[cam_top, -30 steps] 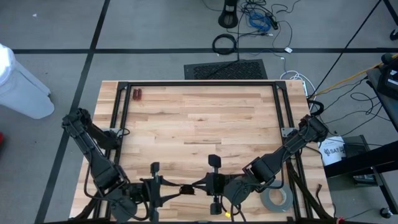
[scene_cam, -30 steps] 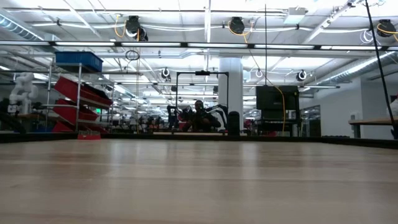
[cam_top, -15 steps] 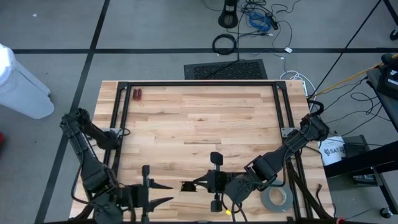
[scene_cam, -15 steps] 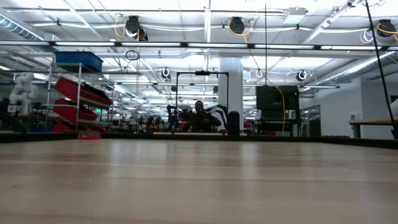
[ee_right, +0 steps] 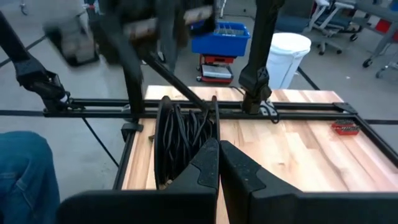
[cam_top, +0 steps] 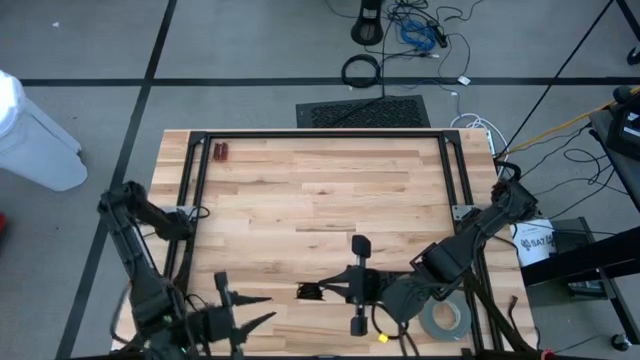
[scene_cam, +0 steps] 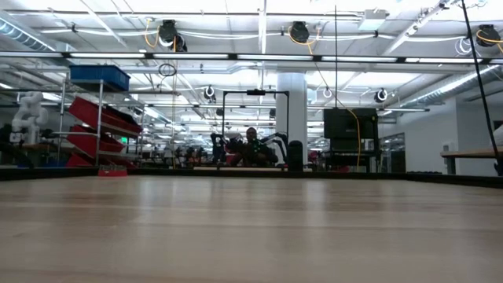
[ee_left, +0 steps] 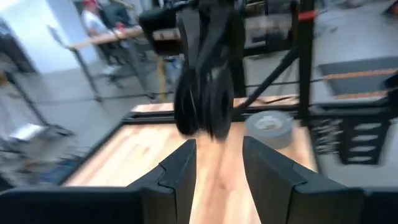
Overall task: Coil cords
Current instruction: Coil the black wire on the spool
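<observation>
The right gripper (cam_top: 322, 291) is positioned near the front edge of the wooden worktop (cam_top: 320, 190), fingers pressed together on the coiled black cord bundle (cam_top: 308, 292). In the right wrist view the cord bundle (ee_right: 183, 140) shows as a stack of thin black loops standing upright between the closed fingers (ee_right: 208, 165), high above the worktop surface.

The left gripper (cam_top: 262, 309) is located at the front edge of the worktop, left of centre, a short way from the bundle, with its fingers spread and nothing between them. In the left wrist view the spread fingers (ee_left: 180, 168) point toward the bundle (ee_left: 202, 102) held by the other arm.

A grey tape roll (cam_top: 444, 320) lies flat at the front right of the worktop, beside the right arm. A small red object (cam_top: 220, 152) rests near the far left corner.
</observation>
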Controlling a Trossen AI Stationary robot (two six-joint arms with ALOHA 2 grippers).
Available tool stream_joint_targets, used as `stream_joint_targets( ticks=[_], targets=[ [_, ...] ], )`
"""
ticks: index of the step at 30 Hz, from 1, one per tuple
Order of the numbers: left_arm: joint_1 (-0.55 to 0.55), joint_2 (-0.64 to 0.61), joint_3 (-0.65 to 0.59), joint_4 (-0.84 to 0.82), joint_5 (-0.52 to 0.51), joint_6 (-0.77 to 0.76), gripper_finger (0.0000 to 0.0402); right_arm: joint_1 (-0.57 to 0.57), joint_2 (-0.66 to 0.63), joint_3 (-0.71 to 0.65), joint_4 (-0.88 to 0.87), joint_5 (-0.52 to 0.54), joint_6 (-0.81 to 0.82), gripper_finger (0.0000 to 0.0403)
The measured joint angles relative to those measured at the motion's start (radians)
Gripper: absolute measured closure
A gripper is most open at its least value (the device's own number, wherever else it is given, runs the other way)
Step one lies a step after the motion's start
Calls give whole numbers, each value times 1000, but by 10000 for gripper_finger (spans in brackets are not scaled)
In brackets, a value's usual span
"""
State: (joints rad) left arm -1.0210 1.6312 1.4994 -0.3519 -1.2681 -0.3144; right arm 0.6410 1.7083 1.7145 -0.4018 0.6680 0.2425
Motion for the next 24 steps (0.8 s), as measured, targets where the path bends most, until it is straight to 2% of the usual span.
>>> stream_joint_targets(
  ticks=[7,12,15,21,24],
  targets=[
    [18,125,-2,37,-167,8,264,34,-27,1,-28,21,-1,403],
    [29,178,-2,119,-179,41,265,49,-28,1,-41,41,4,403],
    [30,180,-2,230,-136,177,265,53,-28,1,-63,38,21,403],
    [34,161,11,554,57,579,265,63,-28,1,-82,38,24,403],
    [56,160,17,638,66,706,265,62,-28,1,-82,38,18,403]
  ],
)
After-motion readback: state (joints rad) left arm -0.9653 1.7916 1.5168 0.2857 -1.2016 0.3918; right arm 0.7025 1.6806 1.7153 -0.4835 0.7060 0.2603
